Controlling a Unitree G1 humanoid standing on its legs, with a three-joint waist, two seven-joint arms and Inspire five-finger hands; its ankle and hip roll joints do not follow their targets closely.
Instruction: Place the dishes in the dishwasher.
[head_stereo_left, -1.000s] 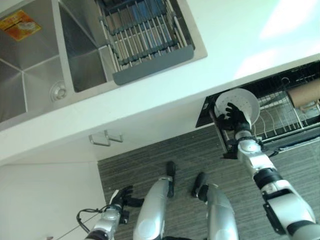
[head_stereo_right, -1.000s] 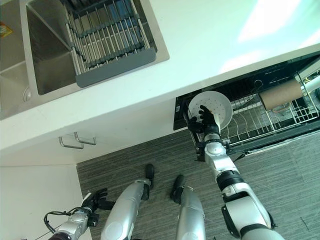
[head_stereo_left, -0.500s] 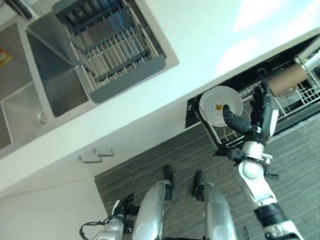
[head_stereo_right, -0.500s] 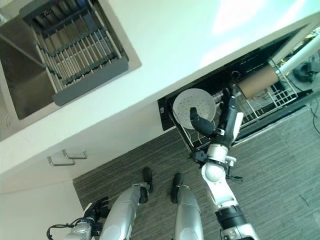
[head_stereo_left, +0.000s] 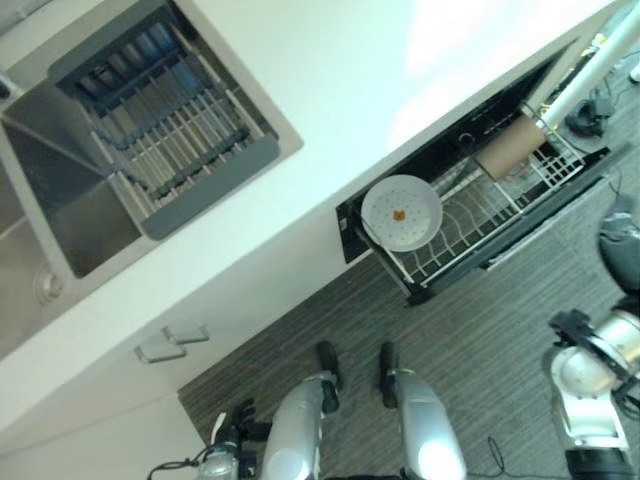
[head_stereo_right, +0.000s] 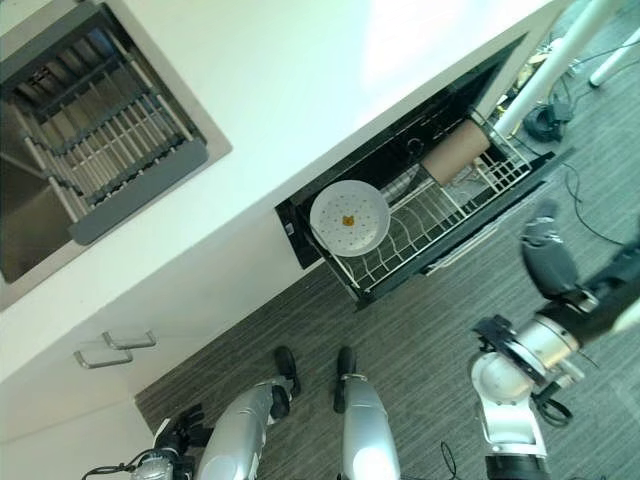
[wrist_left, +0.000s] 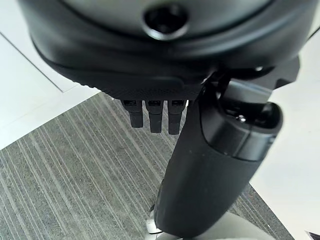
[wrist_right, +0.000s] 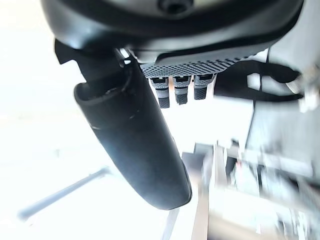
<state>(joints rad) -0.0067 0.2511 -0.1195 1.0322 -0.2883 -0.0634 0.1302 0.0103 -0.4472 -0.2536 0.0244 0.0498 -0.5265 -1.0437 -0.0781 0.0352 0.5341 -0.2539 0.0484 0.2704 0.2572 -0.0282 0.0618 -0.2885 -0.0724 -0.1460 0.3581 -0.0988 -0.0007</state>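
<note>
Fingers on the right hand (head_stereo_right: 548, 262) look relaxed, holding nothing; white plate (head_stereo_right: 349, 219) lies flat on the dishwasher rack (head_stereo_right: 430, 228). Left hand (head_stereo_right: 172, 440) hangs empty, fingers loose.

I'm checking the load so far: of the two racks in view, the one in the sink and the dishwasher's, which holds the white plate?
The dishwasher rack, pulled out under the counter, holds the white plate flat at its end; the sink rack has no white plate.
</note>
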